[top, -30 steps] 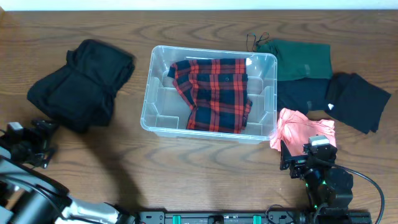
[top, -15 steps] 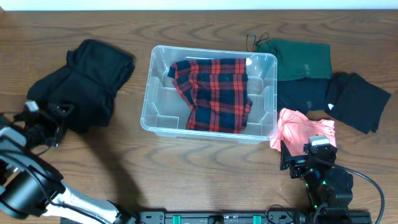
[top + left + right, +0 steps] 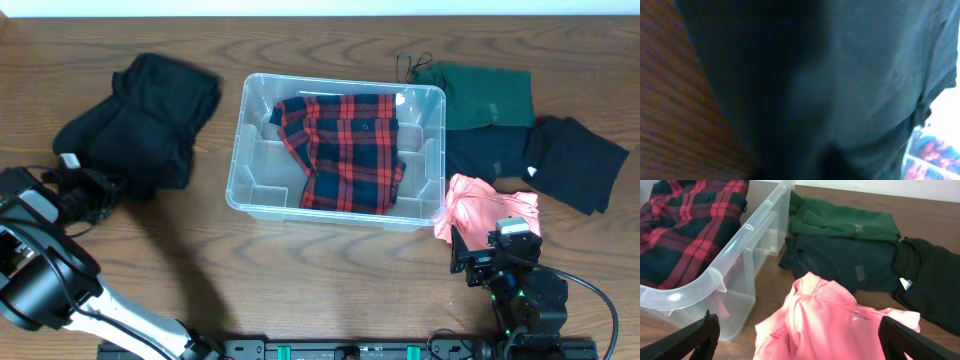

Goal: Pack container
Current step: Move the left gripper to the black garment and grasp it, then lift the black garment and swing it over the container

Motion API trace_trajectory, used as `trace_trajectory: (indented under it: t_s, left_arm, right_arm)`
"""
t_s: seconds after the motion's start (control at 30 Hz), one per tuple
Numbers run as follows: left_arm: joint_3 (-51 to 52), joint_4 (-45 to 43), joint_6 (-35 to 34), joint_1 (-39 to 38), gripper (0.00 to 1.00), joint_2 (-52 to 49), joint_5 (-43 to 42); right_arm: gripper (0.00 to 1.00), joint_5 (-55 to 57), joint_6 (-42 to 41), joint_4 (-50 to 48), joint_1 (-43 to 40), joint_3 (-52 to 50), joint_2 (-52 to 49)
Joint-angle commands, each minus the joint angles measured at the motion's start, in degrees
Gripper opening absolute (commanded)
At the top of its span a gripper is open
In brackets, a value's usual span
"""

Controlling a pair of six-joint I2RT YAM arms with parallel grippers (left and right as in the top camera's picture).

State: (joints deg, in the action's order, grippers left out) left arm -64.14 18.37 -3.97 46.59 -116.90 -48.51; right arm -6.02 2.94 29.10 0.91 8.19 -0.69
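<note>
Your left claw (image 3: 90,185) has reached the black garment (image 3: 140,120); whether it grips, you cannot tell. Your right claw (image 3: 797,335) idles wide. Judged: next pick for the container (image 3: 252,160) is starting.

Blurred black garment (image 3: 815,90) hides the left tool (image 3: 92,186) up close.

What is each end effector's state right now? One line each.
Left end effector: closing; black garment fills its camera.
Right end effector: open, holding nothing.

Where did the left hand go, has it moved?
Yes. The left hand moved up the picture and rightward, nearer the container, reaching the black garment's edge.
</note>
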Motion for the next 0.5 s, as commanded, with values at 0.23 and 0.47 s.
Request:
trace_trajectory:
  t_s: [0.23, 0.47]
  left_arm:
    - [0.70, 4.76, 5.95, -0.81, 0.06, 4.83, -20.46]
    - [-3.15, 4.63, 1.09, -1.66, 0.06, 21.99, -33.59]
  right_arm:
    - [0.99, -0.44, -0.74, 0.04, -0.46, -0.15, 0.35]
    - [0.99, -0.44, -0.74, 0.04, -0.46, -0.15, 0.35]
